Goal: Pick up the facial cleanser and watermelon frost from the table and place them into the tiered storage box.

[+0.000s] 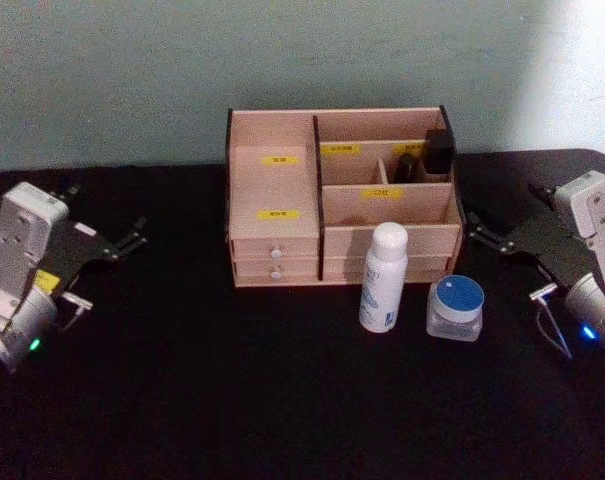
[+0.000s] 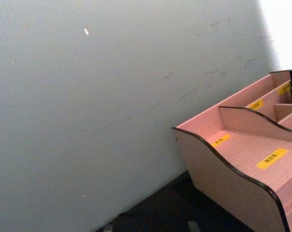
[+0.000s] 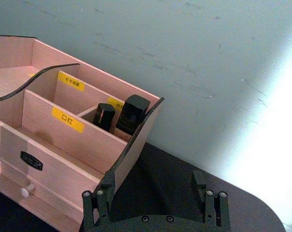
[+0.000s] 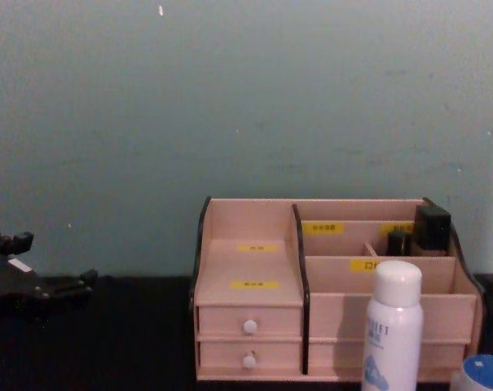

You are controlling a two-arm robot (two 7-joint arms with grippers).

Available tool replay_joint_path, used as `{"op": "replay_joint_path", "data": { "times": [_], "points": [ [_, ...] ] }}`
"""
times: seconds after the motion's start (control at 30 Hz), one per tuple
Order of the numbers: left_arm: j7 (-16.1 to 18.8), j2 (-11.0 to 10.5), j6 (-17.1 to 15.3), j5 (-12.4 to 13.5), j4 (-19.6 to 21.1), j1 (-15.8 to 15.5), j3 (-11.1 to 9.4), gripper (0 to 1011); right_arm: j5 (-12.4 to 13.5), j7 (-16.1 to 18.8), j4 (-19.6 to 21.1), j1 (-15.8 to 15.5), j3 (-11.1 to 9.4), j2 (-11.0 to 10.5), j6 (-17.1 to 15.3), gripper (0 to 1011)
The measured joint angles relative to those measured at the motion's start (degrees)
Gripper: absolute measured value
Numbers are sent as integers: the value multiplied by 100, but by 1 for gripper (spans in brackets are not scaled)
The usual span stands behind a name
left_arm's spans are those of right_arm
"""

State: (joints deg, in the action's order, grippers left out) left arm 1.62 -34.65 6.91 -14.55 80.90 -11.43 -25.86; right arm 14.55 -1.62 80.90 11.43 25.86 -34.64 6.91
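Both grippers are empty with fingers spread: the left gripper (image 1: 134, 234) over the table's (image 1: 232, 400) left side, the right gripper (image 1: 482, 236) over its right. A tall white bottle (image 1: 383, 277) with blue print and a squat clear jar (image 1: 455, 308) with a blue lid stand side by side just in front of the pink wooden organizer (image 1: 272, 180).

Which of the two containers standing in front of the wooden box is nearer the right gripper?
The squat blue-lidded watermelon frost jar; the tall white facial cleanser stands on its left, farther from the right gripper.
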Motion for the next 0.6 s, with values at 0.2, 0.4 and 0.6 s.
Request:
{"op": "replay_joint_path", "data": {
  "times": [0.2, 0.4, 0.6],
  "points": [
    [0, 0, 0, 0, 0, 0, 0, 1001, 0, 0, 0, 0, 0, 0, 0, 1003],
    [0, 0, 0, 0, 0, 0, 0, 1001, 0, 0, 0, 0, 0, 0, 0, 1003],
    [0, 0, 0, 0, -1, 0, 0, 1001, 0, 0, 0, 0, 0, 0, 0, 1003]
  ]
}}
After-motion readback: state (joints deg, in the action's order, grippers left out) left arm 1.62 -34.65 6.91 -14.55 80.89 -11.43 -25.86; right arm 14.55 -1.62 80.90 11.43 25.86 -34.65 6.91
